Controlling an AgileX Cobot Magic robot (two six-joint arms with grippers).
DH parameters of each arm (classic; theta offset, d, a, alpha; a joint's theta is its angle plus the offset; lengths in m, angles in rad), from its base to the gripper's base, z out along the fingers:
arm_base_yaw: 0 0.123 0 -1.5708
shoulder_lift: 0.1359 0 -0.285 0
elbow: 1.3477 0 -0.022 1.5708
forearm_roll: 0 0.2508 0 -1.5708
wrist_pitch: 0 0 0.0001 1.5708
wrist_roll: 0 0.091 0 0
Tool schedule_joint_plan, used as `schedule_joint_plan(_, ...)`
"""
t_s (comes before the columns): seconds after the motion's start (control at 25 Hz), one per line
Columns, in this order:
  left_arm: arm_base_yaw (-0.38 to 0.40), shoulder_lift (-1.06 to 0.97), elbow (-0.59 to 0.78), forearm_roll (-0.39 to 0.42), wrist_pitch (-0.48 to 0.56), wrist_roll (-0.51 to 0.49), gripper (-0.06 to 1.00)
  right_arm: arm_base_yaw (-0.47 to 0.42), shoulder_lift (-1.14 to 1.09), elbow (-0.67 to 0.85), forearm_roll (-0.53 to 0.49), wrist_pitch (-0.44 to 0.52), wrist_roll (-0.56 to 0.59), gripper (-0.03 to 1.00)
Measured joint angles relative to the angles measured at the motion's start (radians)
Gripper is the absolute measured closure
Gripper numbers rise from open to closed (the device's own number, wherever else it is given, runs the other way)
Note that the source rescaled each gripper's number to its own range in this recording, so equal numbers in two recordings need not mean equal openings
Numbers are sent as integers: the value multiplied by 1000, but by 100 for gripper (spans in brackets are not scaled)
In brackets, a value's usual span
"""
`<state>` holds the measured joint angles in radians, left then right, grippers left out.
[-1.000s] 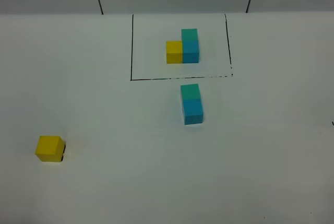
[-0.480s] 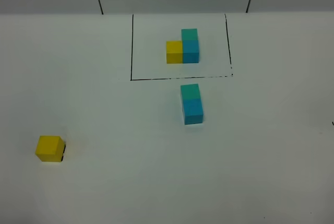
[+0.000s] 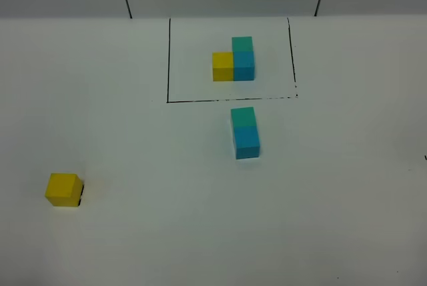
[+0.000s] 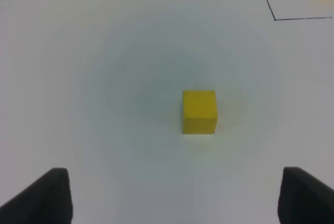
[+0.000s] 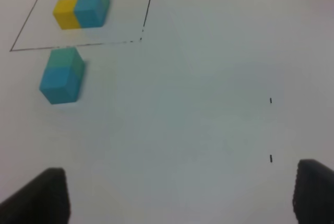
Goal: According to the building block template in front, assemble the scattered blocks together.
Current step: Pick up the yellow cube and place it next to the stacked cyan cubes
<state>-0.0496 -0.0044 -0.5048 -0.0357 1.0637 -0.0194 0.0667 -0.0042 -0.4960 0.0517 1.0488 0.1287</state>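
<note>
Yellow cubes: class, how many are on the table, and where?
2. The framed yellow cube sits inside the black frame, against a blue cube; the loose yellow cube sits alone at front left. None seems hidden.

no readable text or labels

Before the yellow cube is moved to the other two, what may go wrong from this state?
1. The yellow cube lies far from the blue-teal pair; setting it down could knock the pair apart.
2. The pair sits close to the frame line, so a push might slide it toward the template.
3. The left tool is open wide; an off-centre closing may twist the cube.
</note>
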Motion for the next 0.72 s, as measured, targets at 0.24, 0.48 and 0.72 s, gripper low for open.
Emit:
schedule_joint_plan(0.24,0,0,0,0,0,0,10,0,0,0,20,0,-23,23)
schedule_joint_plan(0.48,0,0,0,0,0,0,10,0,0,0,21,0,-29,23)
schedule_joint_plan(0.72,0,0,0,0,0,0,10,0,0,0,21,0,-30,23)
